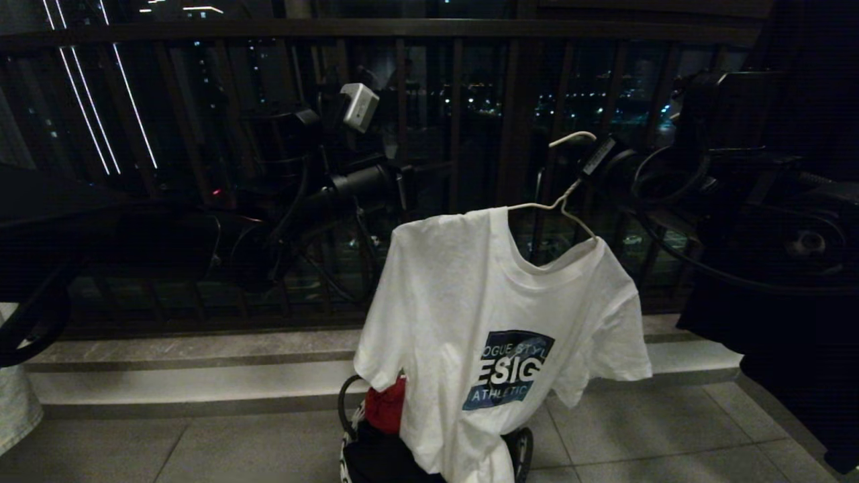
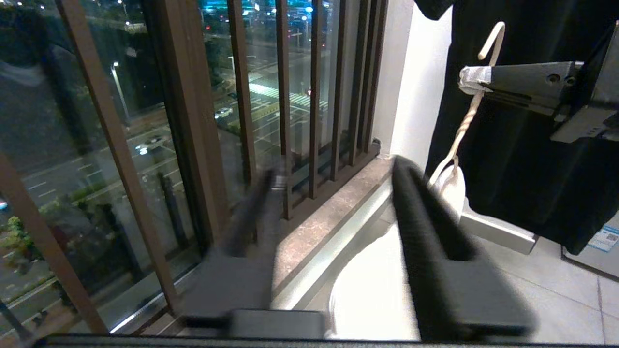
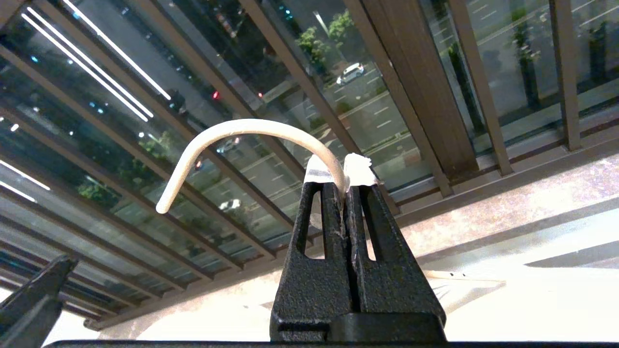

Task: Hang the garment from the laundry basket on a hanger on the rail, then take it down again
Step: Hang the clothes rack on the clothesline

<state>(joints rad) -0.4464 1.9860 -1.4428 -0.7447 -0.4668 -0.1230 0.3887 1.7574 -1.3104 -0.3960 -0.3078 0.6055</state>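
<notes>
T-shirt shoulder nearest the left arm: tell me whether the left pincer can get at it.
Probably yes. The left pincer is open beside the T-shirt, nothing between; the right pincer holds the hanger.

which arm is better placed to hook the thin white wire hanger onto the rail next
Right, probably. The right gripper is clamped on the thin white wire hanger below its hook, carrying the white printed T-shirt. The left gripper is open, holding nothing.

A dark balcony railing (image 1: 456,121) fronts a night city, above a stone ledge (image 1: 201,349) and grey floor tiles (image 1: 201,449).
</notes>
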